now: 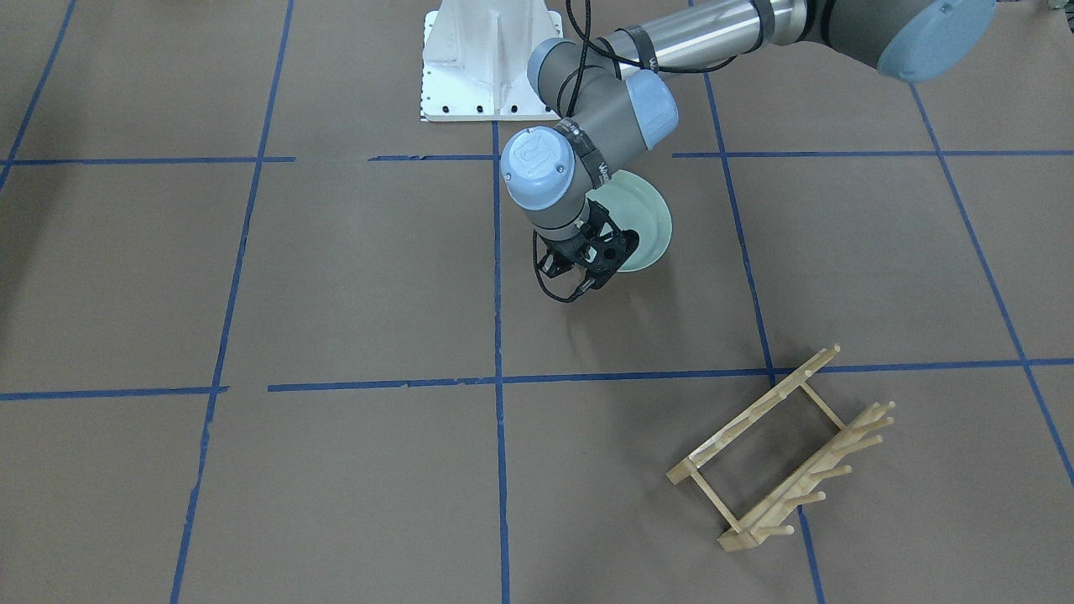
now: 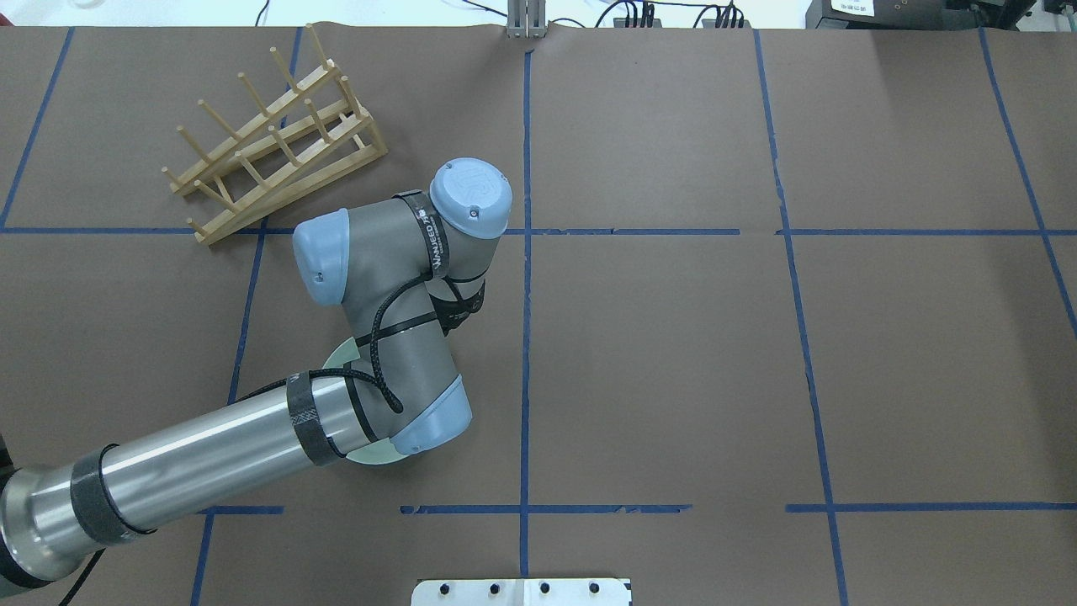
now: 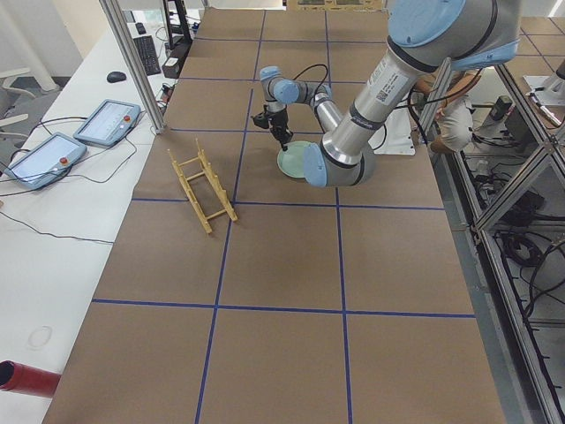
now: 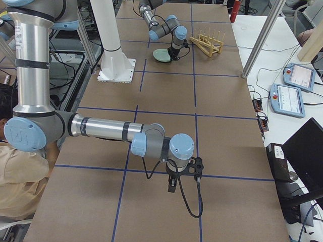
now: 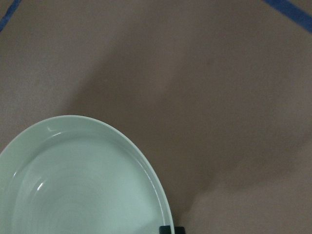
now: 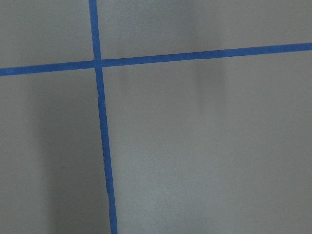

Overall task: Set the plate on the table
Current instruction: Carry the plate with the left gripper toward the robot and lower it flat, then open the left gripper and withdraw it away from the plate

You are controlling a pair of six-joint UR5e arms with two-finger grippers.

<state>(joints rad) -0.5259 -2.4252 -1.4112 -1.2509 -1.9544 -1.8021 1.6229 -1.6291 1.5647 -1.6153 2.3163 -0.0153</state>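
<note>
The pale mint-green plate (image 1: 646,222) is low over the brown table (image 1: 336,277), partly under my left wrist. My left gripper (image 1: 601,270) is at the plate's near rim and looks shut on it. In the left wrist view the plate (image 5: 78,185) fills the lower left, and its rim runs between two dark fingertips (image 5: 166,229) at the bottom edge. I cannot tell whether the plate touches the table. Overhead, only slivers of the plate (image 2: 370,455) show under the arm. My right gripper (image 4: 184,175) hangs over the table far away, and it is open.
The light wooden peg rack (image 1: 780,453) stands empty on the table, apart from the plate, on my left side (image 2: 269,135). The white bolted base (image 1: 487,59) is behind the plate. The right wrist view shows only table with crossing blue tape lines (image 6: 97,63).
</note>
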